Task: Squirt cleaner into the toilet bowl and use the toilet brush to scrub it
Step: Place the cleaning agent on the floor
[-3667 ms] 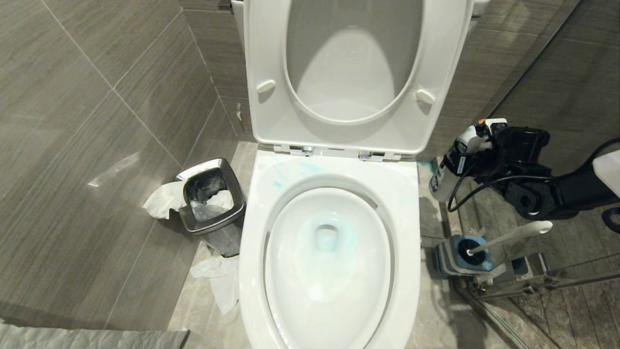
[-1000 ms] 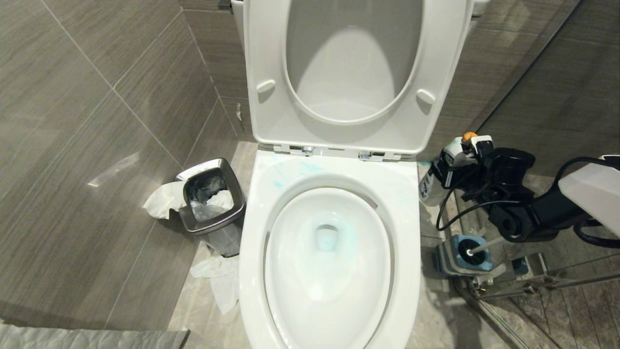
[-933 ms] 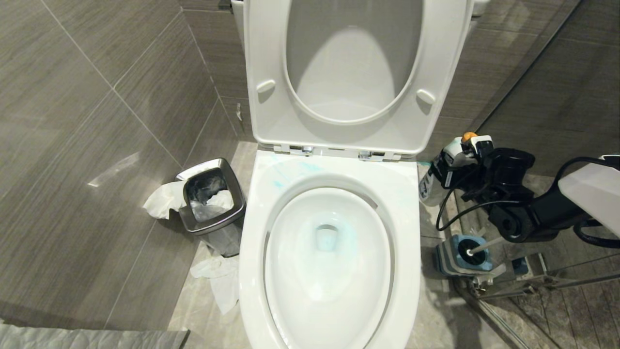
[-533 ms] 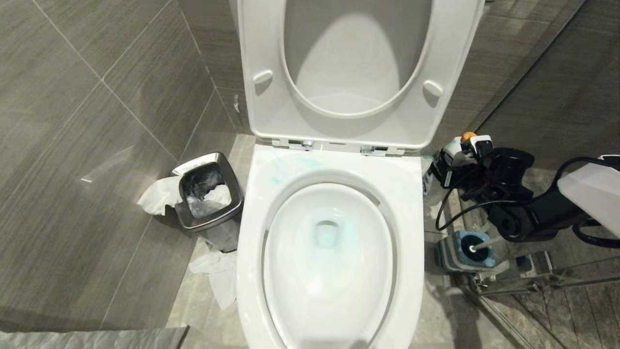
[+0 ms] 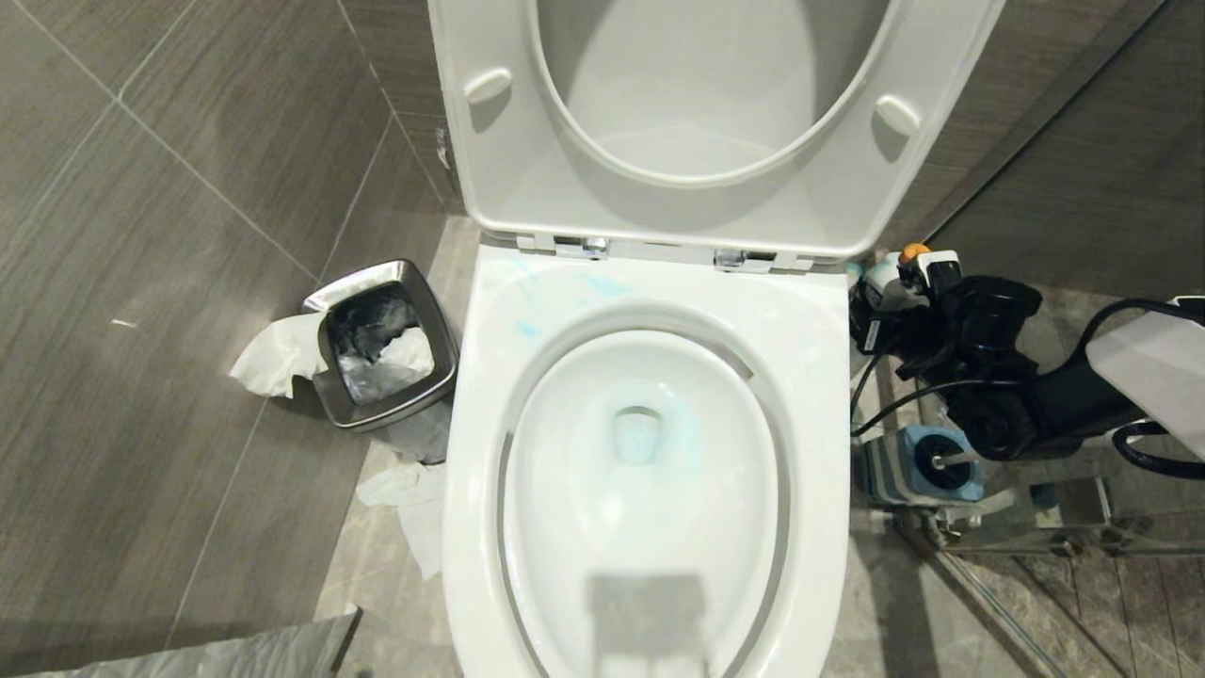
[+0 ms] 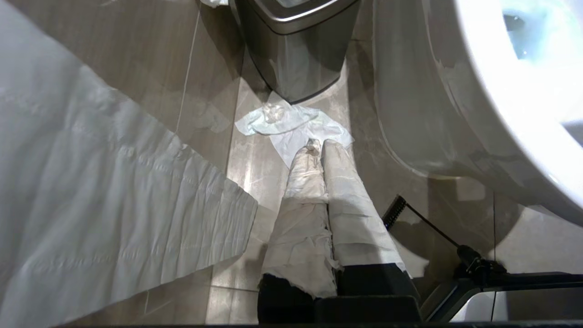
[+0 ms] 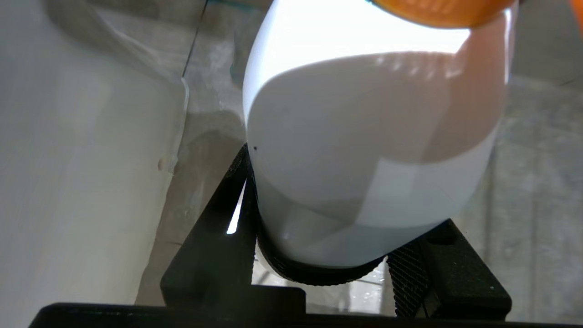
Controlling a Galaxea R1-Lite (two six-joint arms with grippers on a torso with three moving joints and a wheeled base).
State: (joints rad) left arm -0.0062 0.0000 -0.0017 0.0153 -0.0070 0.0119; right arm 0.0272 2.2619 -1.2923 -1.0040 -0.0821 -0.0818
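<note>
We've got the cleaner (image 5: 882,287) pinched in the R gripper (image 5: 918,292) fingers beside the bowl (image 5: 810,395) near the floor, L gripper (image 6: 319,148) shut & idle; bottle looks smooth, squeezable plastic, so hold mid-body w/ firm grip.

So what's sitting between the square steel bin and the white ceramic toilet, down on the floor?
Crumpled white tissue paper lies on the floor tiles in the gap between the square steel bin and the white ceramic toilet; the head view and left wrist view both show it.
</note>
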